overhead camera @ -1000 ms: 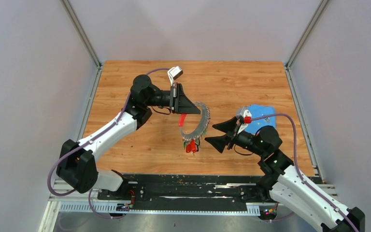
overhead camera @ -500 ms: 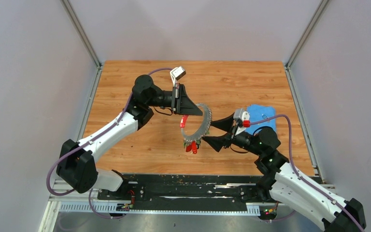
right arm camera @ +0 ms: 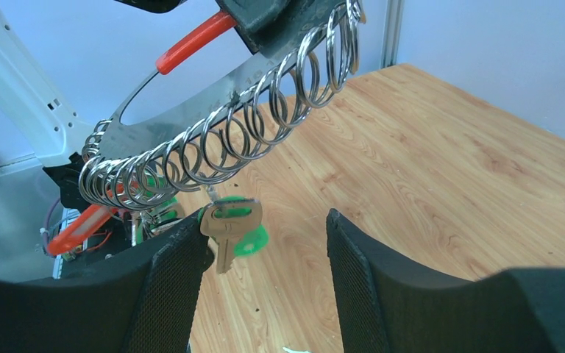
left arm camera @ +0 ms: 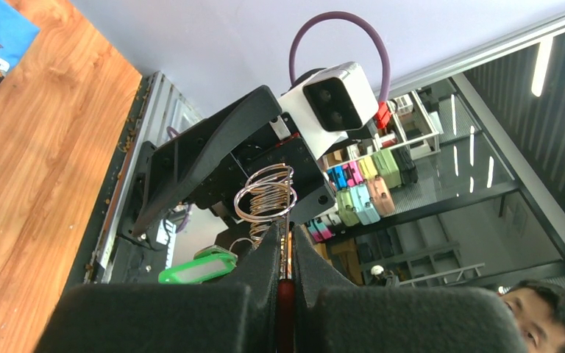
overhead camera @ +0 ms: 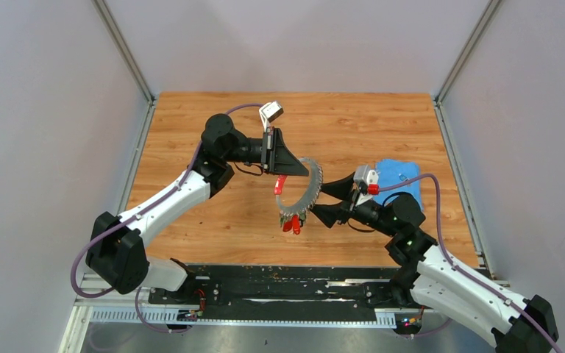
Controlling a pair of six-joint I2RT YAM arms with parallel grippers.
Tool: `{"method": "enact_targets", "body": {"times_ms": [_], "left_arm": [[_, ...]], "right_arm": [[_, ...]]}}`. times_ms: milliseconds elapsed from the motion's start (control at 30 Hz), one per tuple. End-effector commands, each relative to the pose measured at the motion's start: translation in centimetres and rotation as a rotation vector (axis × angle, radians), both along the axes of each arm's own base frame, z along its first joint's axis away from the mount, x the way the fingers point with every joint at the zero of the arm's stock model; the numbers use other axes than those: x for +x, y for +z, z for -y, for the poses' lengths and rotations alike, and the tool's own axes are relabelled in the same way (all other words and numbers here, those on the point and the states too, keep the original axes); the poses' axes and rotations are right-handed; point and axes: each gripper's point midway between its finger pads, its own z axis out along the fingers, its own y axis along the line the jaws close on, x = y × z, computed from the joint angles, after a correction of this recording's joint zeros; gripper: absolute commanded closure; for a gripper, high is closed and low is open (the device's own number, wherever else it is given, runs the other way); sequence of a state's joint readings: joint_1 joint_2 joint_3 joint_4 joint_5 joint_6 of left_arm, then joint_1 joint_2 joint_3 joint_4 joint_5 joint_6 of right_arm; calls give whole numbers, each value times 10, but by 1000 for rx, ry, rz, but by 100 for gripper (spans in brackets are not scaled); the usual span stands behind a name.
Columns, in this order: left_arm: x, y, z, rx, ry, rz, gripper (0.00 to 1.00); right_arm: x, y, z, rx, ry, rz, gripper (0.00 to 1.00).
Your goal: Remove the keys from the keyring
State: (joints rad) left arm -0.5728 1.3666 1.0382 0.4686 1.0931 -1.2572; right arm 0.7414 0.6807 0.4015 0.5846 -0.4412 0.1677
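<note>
Keyring (right arm camera: pixel 221 140): curved metal strip with a row of silver rings and a red clip, held up above the table (overhead camera: pixel 368 125), between the two arms. Keys (right arm camera: pixel 229 234) hang from its lower end; one has a green head, and there are red bits lower down. Left gripper (left arm camera: pixel 285 254) has its fingers pinched narrow on the keyring's upper end. Right gripper (overhead camera: pixel 319 203) has its fingers spread wide just beside the lower end, with the green key by one finger; can't tell if it touches. Blue cloth (overhead camera: pixel 401 175) lies flat on the table behind the right arm.
</note>
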Motion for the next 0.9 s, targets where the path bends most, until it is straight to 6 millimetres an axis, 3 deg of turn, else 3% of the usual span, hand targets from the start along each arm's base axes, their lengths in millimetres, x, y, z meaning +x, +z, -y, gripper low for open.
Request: {"method": "enact_targets", "body": {"times_ms": [0, 367, 733, 867], "left_arm": [[-5, 14, 0, -14, -27, 2, 100], [-6, 12, 0, -11, -25, -2, 100], [4, 5, -2, -6, 10, 12, 100], [12, 1, -5, -6, 42, 34, 100]], "right_arm": [[-5, 32, -2, 58, 13, 79, 40], [-3, 34, -5, 64, 12, 65, 46], [-7, 19, 2, -3, -7, 4, 99], [-12, 13, 3, -50, 17, -28, 99]]}}
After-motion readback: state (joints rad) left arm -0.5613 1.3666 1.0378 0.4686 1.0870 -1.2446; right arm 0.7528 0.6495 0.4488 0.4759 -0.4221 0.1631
